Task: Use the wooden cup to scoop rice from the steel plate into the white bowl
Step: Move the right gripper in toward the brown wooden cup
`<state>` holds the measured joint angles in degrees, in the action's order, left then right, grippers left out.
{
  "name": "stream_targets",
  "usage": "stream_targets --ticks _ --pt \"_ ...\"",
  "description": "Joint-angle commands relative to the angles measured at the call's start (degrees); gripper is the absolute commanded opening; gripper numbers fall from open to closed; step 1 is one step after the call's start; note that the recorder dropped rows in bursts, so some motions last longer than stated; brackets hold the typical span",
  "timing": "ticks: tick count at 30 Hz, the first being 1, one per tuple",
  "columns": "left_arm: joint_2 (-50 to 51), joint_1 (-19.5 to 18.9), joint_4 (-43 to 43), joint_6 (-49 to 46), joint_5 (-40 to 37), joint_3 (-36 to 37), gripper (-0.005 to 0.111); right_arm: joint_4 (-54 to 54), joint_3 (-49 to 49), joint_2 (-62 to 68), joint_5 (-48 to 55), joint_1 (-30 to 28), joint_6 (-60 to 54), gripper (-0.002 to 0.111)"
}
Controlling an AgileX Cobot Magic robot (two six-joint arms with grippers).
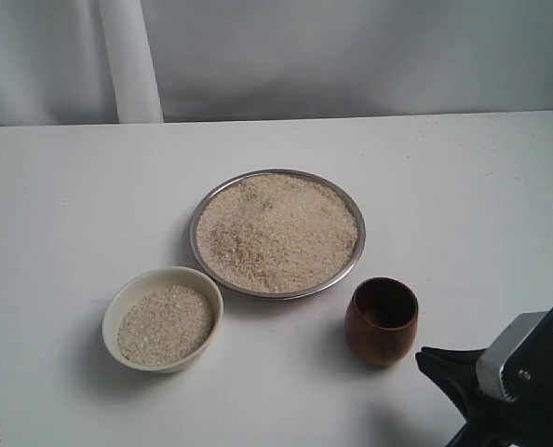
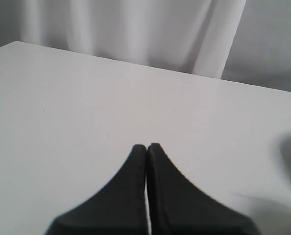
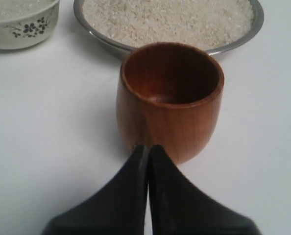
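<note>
One plate (image 1: 278,297), one bowl (image 1: 128,300) (one cup (image 1: 381,326))

The exterior view looks down at a slant across the desk (image 1: 62,186) toward a white curtain (image 1: 351,56), taking in the steel plate (image 1: 361,244), white bowl (image 1: 110,317) and wooden cup (image 1: 381,321). The right wrist view sits low, close behind its fingers (image 3: 121,200), facing those same three. The left wrist view faces bare desk and curtain.

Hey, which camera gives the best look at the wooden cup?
The right wrist view: the wooden cup fills the middle, upright, its inside visible and empty. The exterior view shows it small, beside the steel plate. The left wrist view misses it.
</note>
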<state>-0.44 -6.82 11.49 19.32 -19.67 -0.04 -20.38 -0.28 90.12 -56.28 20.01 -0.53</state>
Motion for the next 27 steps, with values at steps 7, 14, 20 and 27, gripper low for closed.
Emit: stream_targets --ticks 7,14,20,27 --pt "0.4 0.1 -0.2 0.1 0.4 0.0 0.000 0.0 0.3 0.1 1.5 0.1 0.5 0.020" --pt "0.4 0.1 -0.2 0.1 0.4 0.0 0.000 0.3 0.3 0.1 1.5 0.1 3.3 0.091" --pt "0.4 0.1 -0.2 0.1 0.4 0.0 0.000 0.3 0.3 0.1 1.1 0.1 3.3 0.104" --pt "0.4 0.1 -0.2 0.1 0.4 0.0 0.000 4.3 0.3 0.1 0.0 0.1 3.5 0.104"
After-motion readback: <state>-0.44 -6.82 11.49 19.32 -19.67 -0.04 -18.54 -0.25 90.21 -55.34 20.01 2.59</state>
